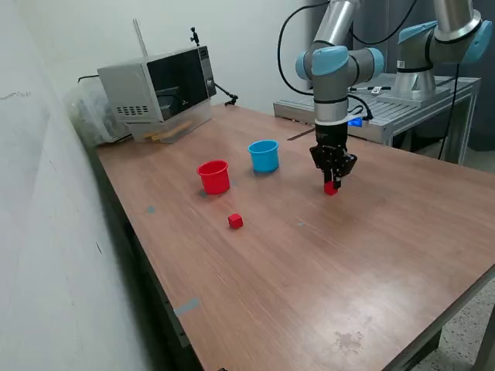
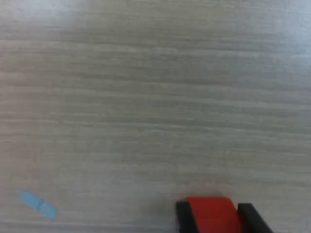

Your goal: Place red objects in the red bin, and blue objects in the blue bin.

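Observation:
My gripper (image 1: 331, 185) stands upright over the wooden table, to the exterior view's right of the bins, with its black fingers closed on a small red cube (image 1: 330, 188) at the table's surface. In the wrist view the red cube (image 2: 213, 214) sits between the two black fingertips (image 2: 184, 217). A second red cube (image 1: 235, 221) lies loose on the table in front of the red bin (image 1: 214, 176). The light blue bin (image 1: 264, 155) stands just beyond and to the right of the red one. No dark blue cubes are in view.
A microwave (image 1: 158, 89) stands at the table's far left corner by the wall. A second robot arm's base (image 1: 421, 69) sits on a metal frame behind the table. A small blue tape scrap (image 2: 38, 205) lies on the wood.

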Controlling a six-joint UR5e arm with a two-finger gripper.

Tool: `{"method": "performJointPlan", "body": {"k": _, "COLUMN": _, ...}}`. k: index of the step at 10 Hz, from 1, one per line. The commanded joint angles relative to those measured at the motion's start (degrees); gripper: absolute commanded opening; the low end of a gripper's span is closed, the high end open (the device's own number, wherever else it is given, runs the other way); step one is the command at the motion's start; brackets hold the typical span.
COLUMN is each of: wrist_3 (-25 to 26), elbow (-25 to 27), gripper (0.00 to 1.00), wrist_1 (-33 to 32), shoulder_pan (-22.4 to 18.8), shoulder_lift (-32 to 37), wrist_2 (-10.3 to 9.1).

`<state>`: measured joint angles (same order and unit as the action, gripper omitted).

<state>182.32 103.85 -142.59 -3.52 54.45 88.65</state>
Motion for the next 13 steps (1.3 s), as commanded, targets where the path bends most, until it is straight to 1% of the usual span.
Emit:
{"method": "performJointPlan", "body": {"k": 1, "wrist_3": -3.44, "elbow": -0.40, "gripper": 0.00, "wrist_1": 0.65, "shoulder_pan": 0.27, "shoulder_lift": 3.88, "wrist_2": -0.32}}
{"method": "performJointPlan", "body": {"k": 2, "wrist_3": -3.81, "elbow": -0.41, "gripper": 0.00, "wrist_1": 1.61, "shoulder_pan": 0.62, "shoulder_lift": 7.30, "wrist_2": -0.32}}
{"method": "performJointPlan", "body": {"k": 4, "wrist_3": -5.91, "elbow": -0.67, "gripper": 0.00, "wrist_1": 6.87, "shoulder_pan": 0.89, "shoulder_lift": 13.99, "wrist_2": -0.32}}
{"method": "performJointPlan", "body": {"k": 5, "wrist_3": -7.22, "elbow": -2.67, "gripper": 0.00, "wrist_1": 7.32, "shoulder_pan": 2.37, "shoulder_lift": 16.02, "wrist_2": -0.23}}
{"method": "performJointPlan", "body": {"k": 6, "wrist_3": -7.50, "elbow": -5.74, "gripper": 0.00, "wrist_1": 9.07, "shoulder_pan": 3.69, "shoulder_lift": 15.95, "wrist_2": -0.14}}
{"method": "performJointPlan", "body": {"k": 7, "wrist_3": -7.50, "elbow": -9.07, "gripper": 0.00, "wrist_1": 9.87, "shoulder_pan": 5.88, "shoulder_lift": 15.34, "wrist_2": -0.06}}
{"method": "performJointPlan", "body": {"k": 9, "wrist_3": -7.59, "elbow": -15.58, "gripper": 0.00, "wrist_1": 9.96, "shoulder_pan": 8.08, "shoulder_lift": 13.33, "wrist_2": -0.06}}
{"method": "performJointPlan", "body": {"k": 12, "wrist_3": -7.59, "elbow": -23.67, "gripper": 0.00, "wrist_1": 10.05, "shoulder_pan": 12.65, "shoulder_lift": 5.87, "wrist_2": 0.21}}
{"method": "performJointPlan", "body": {"k": 13, "wrist_3": -7.59, "elbow": -25.09, "gripper": 0.00, "wrist_1": 10.05, "shoulder_pan": 13.88, "shoulder_lift": 3.67, "wrist_2": 0.29}}
